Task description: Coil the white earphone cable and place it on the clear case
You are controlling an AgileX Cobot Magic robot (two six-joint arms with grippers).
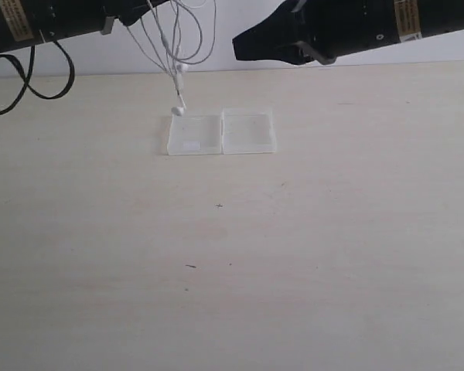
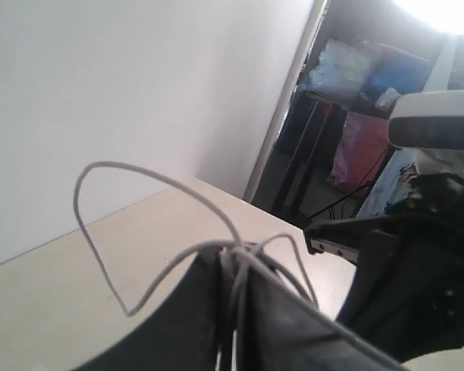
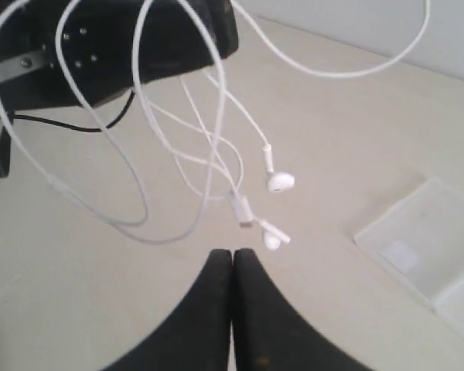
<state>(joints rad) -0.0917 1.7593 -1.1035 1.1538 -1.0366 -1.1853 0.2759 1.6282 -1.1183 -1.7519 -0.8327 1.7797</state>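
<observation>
The white earphone cable hangs in loose loops from my left gripper, which is shut on several of its strands high above the table. Its two earbuds and inline remote dangle lowest, the bottom earbud just over the back left corner of the clear case. The case lies flat on the table, with a small white label in its left half. My right gripper is shut with nothing in it, raised to the right of the hanging cable.
The pale wooden table spreads toward the camera. A white wall runs behind its back edge. A thick black robot cable loops down under the left arm. The left wrist view shows the right arm close by.
</observation>
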